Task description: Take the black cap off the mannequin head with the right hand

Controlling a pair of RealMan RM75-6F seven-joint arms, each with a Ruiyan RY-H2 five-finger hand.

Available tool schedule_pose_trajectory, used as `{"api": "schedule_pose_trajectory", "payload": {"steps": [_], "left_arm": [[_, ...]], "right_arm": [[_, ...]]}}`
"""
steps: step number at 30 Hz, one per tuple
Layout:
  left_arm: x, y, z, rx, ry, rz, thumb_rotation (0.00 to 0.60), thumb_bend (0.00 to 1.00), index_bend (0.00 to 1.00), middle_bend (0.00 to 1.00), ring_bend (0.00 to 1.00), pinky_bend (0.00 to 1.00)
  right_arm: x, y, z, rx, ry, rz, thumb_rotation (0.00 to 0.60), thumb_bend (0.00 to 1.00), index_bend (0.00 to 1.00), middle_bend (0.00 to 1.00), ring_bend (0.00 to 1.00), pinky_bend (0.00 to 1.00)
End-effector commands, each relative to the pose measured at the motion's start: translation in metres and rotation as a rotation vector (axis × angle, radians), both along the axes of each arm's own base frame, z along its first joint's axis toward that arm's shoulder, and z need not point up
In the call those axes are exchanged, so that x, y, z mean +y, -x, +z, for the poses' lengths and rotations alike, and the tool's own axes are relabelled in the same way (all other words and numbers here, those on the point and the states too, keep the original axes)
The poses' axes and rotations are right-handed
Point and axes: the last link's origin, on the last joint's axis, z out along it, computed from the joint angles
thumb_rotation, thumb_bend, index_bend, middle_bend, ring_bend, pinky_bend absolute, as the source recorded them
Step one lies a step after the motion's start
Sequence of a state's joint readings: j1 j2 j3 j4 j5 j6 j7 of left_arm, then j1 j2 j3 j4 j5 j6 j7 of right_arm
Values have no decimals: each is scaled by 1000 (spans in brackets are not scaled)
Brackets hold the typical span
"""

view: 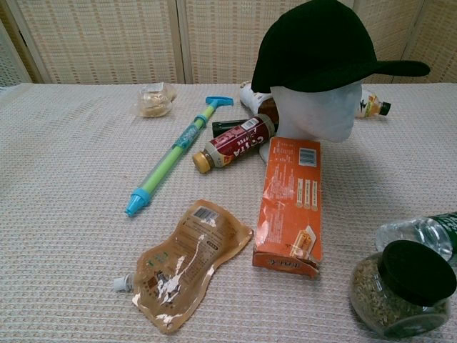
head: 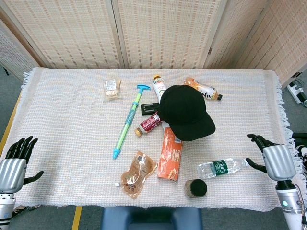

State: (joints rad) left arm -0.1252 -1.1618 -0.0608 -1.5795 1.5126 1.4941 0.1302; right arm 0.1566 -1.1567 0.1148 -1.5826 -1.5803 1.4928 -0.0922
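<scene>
The left hand (head: 13, 167), silver with black fingers (head: 21, 145), hangs off the near left corner of the cloth-covered tabletop (head: 62, 124), far left of the mannequin; its fingers are spread and hold nothing. Left of the mannequin lie a small clear snack bag (head: 112, 89), a long blue-and-green plastic pump toy (head: 126, 120) and a red-labelled drink bottle (head: 149, 123) on its side. The black fabric baseball cap (view: 318, 46) sits on the white mannequin head (view: 318, 114), brim pointing right in the chest view. Just in front of the mannequin lies an orange cardboard box (view: 291, 203), with a tan spouted pouch (view: 182, 261) to its left. Right of the box are a black-lidded glass jar (view: 403, 289) and a clear green-labelled water bottle (head: 222, 167). The right hand (head: 273, 160) hovers by the tabletop's right edge, well apart from the cap, fingers open and empty.
</scene>
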Motion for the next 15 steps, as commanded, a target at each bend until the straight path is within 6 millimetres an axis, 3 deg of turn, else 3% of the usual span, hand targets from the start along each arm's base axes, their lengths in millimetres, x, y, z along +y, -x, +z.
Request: {"api": "schedule_pose_trajectory", "payload": {"steps": [1,6,15], "left_arm": [[1,-1,0,-1,0,-4,600,116,80,96,60,150],[0,-2,-1,0,6,-6,600,116,80,96,60,151],[0,-1,0,1,9,3,600,116,80,95,59,150]], "right_arm": [[-23,-22,2,3,-6,98,600,124,305,401,733,934],[-48,-52,-4,6,-43,191,600,150,318,401,825,1000],[-76,-88,-35,21,-114,283,600,154,316,402,843,1000]]}}
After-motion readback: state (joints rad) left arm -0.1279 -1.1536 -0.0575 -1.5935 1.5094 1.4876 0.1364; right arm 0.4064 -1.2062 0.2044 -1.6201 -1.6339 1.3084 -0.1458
